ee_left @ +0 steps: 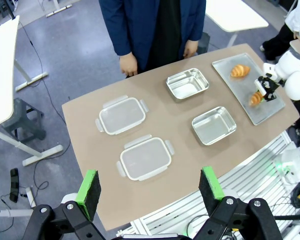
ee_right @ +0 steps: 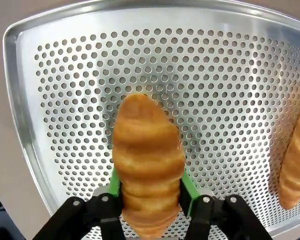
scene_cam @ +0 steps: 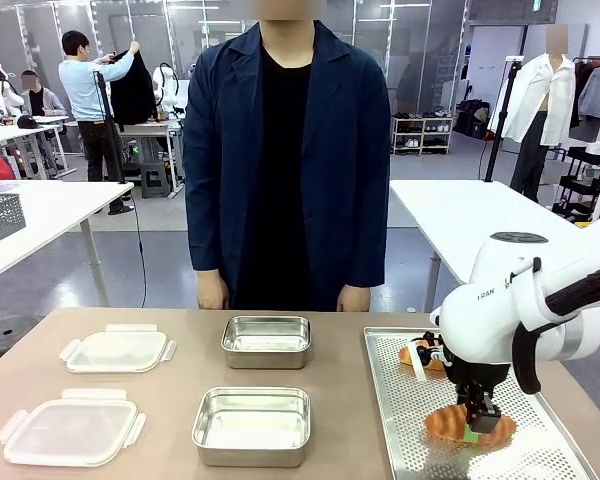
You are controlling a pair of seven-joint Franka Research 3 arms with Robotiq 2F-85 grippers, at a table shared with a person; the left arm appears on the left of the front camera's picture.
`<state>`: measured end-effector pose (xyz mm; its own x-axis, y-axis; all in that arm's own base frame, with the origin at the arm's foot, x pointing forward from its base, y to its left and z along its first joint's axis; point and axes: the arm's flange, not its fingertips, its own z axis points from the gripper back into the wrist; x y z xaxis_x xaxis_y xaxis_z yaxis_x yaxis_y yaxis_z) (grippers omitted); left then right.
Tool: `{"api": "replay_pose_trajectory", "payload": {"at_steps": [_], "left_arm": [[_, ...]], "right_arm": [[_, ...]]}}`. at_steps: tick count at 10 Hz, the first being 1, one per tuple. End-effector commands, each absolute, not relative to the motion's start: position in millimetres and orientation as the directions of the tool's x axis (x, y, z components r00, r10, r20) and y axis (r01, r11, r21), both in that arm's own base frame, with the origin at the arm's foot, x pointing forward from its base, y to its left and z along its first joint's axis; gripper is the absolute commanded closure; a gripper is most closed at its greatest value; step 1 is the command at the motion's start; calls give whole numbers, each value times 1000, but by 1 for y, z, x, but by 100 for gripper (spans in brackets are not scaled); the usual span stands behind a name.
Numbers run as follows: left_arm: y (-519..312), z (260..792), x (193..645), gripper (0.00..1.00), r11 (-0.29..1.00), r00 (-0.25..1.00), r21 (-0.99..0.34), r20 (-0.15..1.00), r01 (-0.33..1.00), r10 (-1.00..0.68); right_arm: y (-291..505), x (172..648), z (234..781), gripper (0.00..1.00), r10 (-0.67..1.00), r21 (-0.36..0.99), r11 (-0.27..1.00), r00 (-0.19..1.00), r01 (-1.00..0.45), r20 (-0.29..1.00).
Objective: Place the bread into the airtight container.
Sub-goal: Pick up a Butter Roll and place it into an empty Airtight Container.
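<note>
Perforated steel tray [ee_right: 230, 75] w/ R end effector [ee_right: 150, 185] pinching ridged golden croissant [ee_right: 147, 150].

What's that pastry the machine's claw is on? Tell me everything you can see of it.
It is a croissant, golden brown, with ridged, layered bands and a glossy baked crust. The right gripper is shut on it, its green pads pressing its two sides. It lies over the perforated metal tray at the table's right; whether it rests there or hangs just above is unclear.
</note>
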<state>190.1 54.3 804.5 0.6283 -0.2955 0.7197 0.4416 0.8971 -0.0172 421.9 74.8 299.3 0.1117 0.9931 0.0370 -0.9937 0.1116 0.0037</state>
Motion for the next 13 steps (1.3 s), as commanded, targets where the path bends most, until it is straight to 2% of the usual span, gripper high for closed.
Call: {"api": "replay_pose_trajectory", "payload": {"at_steps": [1, 3, 7, 9, 10, 11, 13], "left_arm": [[53, 805, 190, 0, 893, 624, -16, 721, 449, -300], [53, 805, 190, 0, 893, 624, -16, 721, 449, -300], [53, 805, 190, 0, 893, 624, -16, 721, 449, -300], [53, 805, 190, 0, 893, 624, -16, 721, 449, -300], [53, 805, 190, 0, 893, 624, -16, 721, 449, -300], [53, 805, 190, 0, 893, 624, -16, 721, 449, -300], [53, 805, 190, 0, 893, 624, -16, 721, 449, -300]], "right_arm": [[68, 417, 303, 65, 993, 29, 105, 106, -994, 45], [73, 416, 324, 65, 992, 15, 122, 123, -992, 20], [118, 409, 413, 65, 993, -71, 118, 118, -991, 5], [180, 405, 443, 65, 993, -117, 94, 102, -989, -59], [211, 403, 456, 65, 996, -131, 80, 86, -988, -39], [241, 402, 465, 65, 998, -110, 54, 56, -992, -14], [303, 403, 465, 65, 999, -72, 1, 4, -997, -49]]}}
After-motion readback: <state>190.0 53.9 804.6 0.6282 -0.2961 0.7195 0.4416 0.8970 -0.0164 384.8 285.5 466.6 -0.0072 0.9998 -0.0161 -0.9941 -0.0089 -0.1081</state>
